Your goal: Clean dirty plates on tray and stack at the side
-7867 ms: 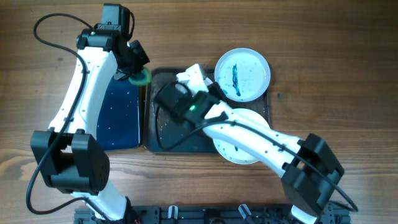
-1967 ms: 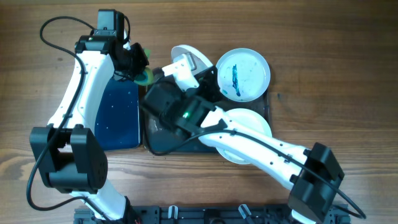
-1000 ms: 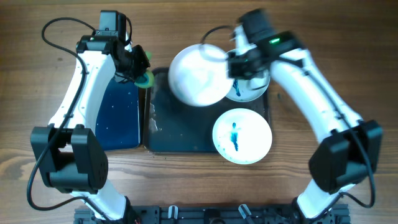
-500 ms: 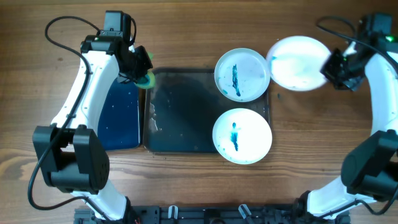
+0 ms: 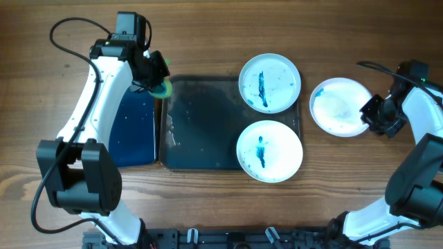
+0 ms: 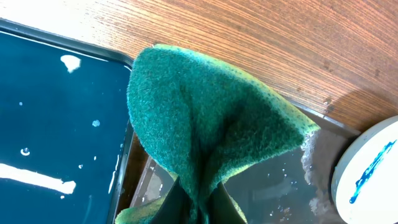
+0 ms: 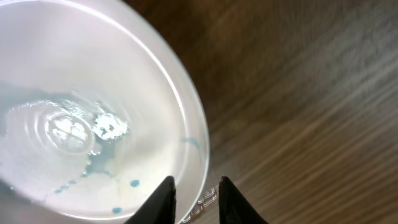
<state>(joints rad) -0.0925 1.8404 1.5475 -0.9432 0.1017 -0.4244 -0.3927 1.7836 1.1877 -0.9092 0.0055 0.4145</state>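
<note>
Two plates with blue streaks lie on the right side of the large dark tray [image 5: 208,131], one at the back [image 5: 270,83] and one at the front [image 5: 270,151]. A third plate [image 5: 338,106] with faint blue smears lies on the table to the right of the tray; it also shows in the right wrist view [image 7: 81,112]. My right gripper [image 5: 372,115] [image 7: 194,199] is opening at its right rim. My left gripper [image 5: 152,71] [image 6: 199,208] is shut on a folded green sponge [image 5: 161,87] [image 6: 205,118] above the tray's back left corner.
A smaller dark blue tray [image 5: 135,131] [image 6: 56,124] with white specks lies left of the large one. The large tray's left half is wet with foam patches [image 5: 169,124]. The back plate's edge [image 6: 373,174] shows in the left wrist view.
My right gripper lifted the third plate off the tray's left half, carried it right across the table, and now it is low on the wood right of the tray. My left arm stayed put.
</note>
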